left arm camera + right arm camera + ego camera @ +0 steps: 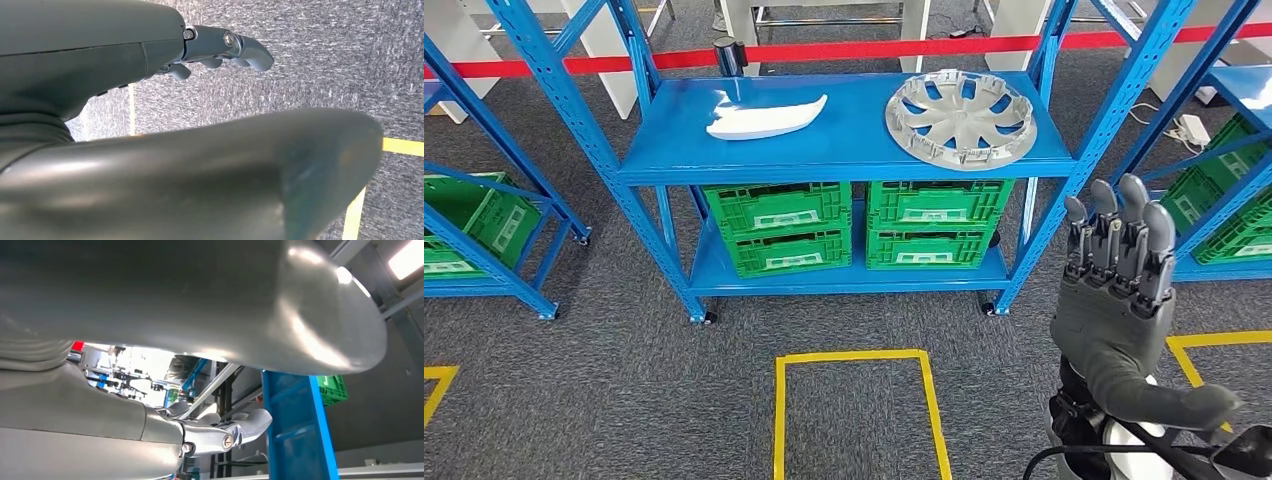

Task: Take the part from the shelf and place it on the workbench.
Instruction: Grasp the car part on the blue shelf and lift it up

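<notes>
On the lower shelf of the blue rack (844, 172) sit four green crates (859, 224), stacked two by two; their contents cannot be made out. Up on the top shelf, the silver wheel cover (960, 118) lies flat toward the right edge, with a white curved part (764, 118) toward the left. Grey carpet carries a yellow taped outline (854, 400) before the rack, and red tape (874, 48) runs behind it. Raised at the right, the right hand (1124, 290) holds nothing, fingers straight. Over carpet, the left hand (150, 125) is likewise empty, fingers loosely extended.

Even, bright overhead light; glare on the glossy blue metal shelf top (844, 140); the thick grey thumb (200, 185) looms blurred in both wrist views.
</notes>
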Controlling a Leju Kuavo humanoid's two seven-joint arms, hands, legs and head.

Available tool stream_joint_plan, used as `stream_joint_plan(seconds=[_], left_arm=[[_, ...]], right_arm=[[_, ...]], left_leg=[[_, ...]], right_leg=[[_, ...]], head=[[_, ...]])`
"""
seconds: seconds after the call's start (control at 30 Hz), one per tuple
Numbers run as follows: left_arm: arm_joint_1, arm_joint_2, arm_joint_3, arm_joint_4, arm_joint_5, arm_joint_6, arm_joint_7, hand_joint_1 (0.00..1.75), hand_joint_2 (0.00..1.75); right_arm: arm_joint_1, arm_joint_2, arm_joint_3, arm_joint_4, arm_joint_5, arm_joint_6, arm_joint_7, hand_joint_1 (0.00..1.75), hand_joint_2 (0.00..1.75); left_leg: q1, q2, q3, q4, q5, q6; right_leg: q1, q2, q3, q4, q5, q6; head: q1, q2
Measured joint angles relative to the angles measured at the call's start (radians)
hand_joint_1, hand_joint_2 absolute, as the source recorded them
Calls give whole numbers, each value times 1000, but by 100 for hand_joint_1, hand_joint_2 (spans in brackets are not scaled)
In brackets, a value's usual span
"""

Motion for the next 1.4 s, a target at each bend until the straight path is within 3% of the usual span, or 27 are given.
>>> stream_joint_plan(seconds=[0.13, 0.2, 0.27, 0.3, 0.33, 0.4, 0.47, 0.6, 0.67, 0.77, 0.8, 0.83, 0.87, 0.93, 1.0, 1.1, 1.17, 1.2, 1.27, 1.3, 1.33, 1.37, 1.4], left_arm=[[-2, -1, 0, 0, 0, 0, -3, 0, 0], [-4, -2, 0, 0, 0, -1, -5, 0, 0], [-5, -2, 1, 0, 1, -2, -7, 0, 0], [-5, -2, 1, 0, 2, -2, -8, 0, 0], [-5, -3, 2, 0, 3, -2, -10, 0, 0], [-5, -5, 3, 0, 5, -2, -12, 0, 0], [-7, -5, 5, 0, 6, -2, -14, 0, 0], [-10, -7, 7, 0, 9, -2, -18, 0, 0], [-12, -8, 7, 0, 13, -2, -19, 0, 0], [-11, -8, 7, 0, 15, -2, -20, 0, 0], [-10, -8, 8, 0, 15, -2, -20, 0, 0], [-10, -8, 8, 0, 15, -2, -20, 0, 0], [-9, -8, 8, 0, 15, -2, -20, 0, 0], [-10, -8, 8, 0, 15, -2, -20, 0, 0], [-10, -8, 8, 0, 15, -1, -20, 0, 0], [-11, -8, 8, 0, 15, -1, -19, 0, 0], [-11, -8, 8, 0, 15, -1, -20, 0, 0], [-12, -8, 8, 0, 15, -2, -20, 0, 0], [-13, -8, 8, 0, 15, -3, -21, 0, 0], [-13, -8, 8, 0, 14, -4, -21, 0, 0], [-13, -8, 8, 0, 13, -6, -21, 0, 0], [-12, -8, 8, 0, 10, -8, -22, 0, 0], [-11, -9, 8, 0, 8, -10, -23, 0, 0]], right_arm=[[-5, 0, 4, -3, -2, -1, 1, 0, 0], [-9, 0, 5, -5, -4, 0, 1, 0, 0], [-11, 0, 5, -5, -7, 1, 2, 0, 0], [-11, -1, 5, -5, -8, 2, 2, 0, 0], [-11, -1, 5, -5, -8, 2, 2, 0, 0], [-12, -1, 6, -5, -10, 5, 2, 0, 0], [-14, -1, 6, -6, -10, 6, 2, 0, 0], [-16, -1, 7, -6, -10, 10, 2, 0, 0], [-18, -1, 8, -7, -11, 14, 1, 0, 0], [-18, 0, 12, -7, -11, 18, 1, 0, 0], [-18, -1, 13, -7, -11, 19, 1, 0, 0], [-18, 0, 13, -7, -12, 20, 2, 0, 0], [-18, 0, 13, -7, -12, 21, 2, 0, 0], [-18, 0, 14, -7, -12, 21, 2, 0, 0], [-18, -1, 14, -6, -12, 20, 2, 0, 0], [-19, -1, 14, -6, -11, 19, 2, 0, 0], [-22, -1, 14, -7, -9, 20, 1, 0, 0], [-23, -1, 14, -7, -8, 20, 1, 0, 0], [-24, -1, 15, -6, -6, 19, 1, 0, 0], [-23, -1, 15, -6, -5, 18, 2, 0, 0], [-22, -1, 15, -5, -3, 17, 2, 0, 0], [-22, -1, 15, -5, -1, 15, 2, 0, 0], [-23, -1, 15, -5, 0, 11, 2, 0, 0]], left_leg=[[9, 3, 13, -26, 8, 13], [14, 6, 22, -38, 10, 18], [15, 7, 23, -36, 7, 17], [16, 7, 24, -34, 3, 15], [18, 6, 27, -30, -2, 12], [24, 4, 34, -19, -16, 2], [25, 2, 34, -7, -32, -13], [25, 1, 38, -10, -42, -39], [27, 5, 18, 40, -67, -47], [26, 9, -98, 240, -136, -51], [25, 9, -132, 284, -137, -50], [24, 9, -148, 288, -116, -47], [23, 9, -144, 252, -75, -42], [16, 9, -103, 122, 16, -28], [8, 9, -70, 37, 46, -17], [6, 10, -59, 16, 33, -7], [12, 10, -43, 0, 30, 4], [15, 11, -34, -6, 28, 9], [14, 11, -24, -8, 19, 15], [14, 11, -19, -8, 14, 16], [14, 11, -13, -7, 8, 15], [14, 10, -4, -7, 1, 14], [14, 9, 6, -5, -6, 13]], right_leg=[[2, -1, -6, 19, -13, 9], [1, 0, -61, 123, -57, 13], [-4, -1, -147, 254, -96, 19], [-7, -1, -175, 283, -89, 22], [-9, -1, -184, 273, -61, 25], [-15, -2, -152, 162, 25, 30], [-15, 0, -116, 66, 64, 27], [-9, 5, -106, 48, 52, -7], [-11, 3, -95, 45, 49, -21], [-8, 0, -80, 45, 35, -34], [-6, 0, -73, 45, 29, -36], [-5, 1, -65, 45, 23, -36], [-4, 2, -54, 45, 15, -35], [-2, 3, -34, 44, -2, -29], [-1, 4, -27, 41, -14, -19], [-3, 4, -20, 29, -19, -1], [-2, 2, -31, 64, -38, 9], [-2, 1, -57, 114, -58, 12], [-2, 0, -143, 249, -102, 18], [-2, 0, -181, 298, -107, 20], [-2, 0, -204, 312, -91, 20], [-3, 0, -206, 287, -53, 20], [-3, 0, -191, 228, -2, 18]], head=[[1, 0], [6, 0], [9, 0], [10, 0], [10, 0], [11, 0], [16, 0], [13, 0], [8, 0], [-1, 0], [-2, 0], [-3, 0], [-4, 0], [-5, 0], [-6, 0], [-7, 0], [-4, 0], [-1, 0], [3, 0], [4, 0], [5, 0], [6, 0], [8, 0]])
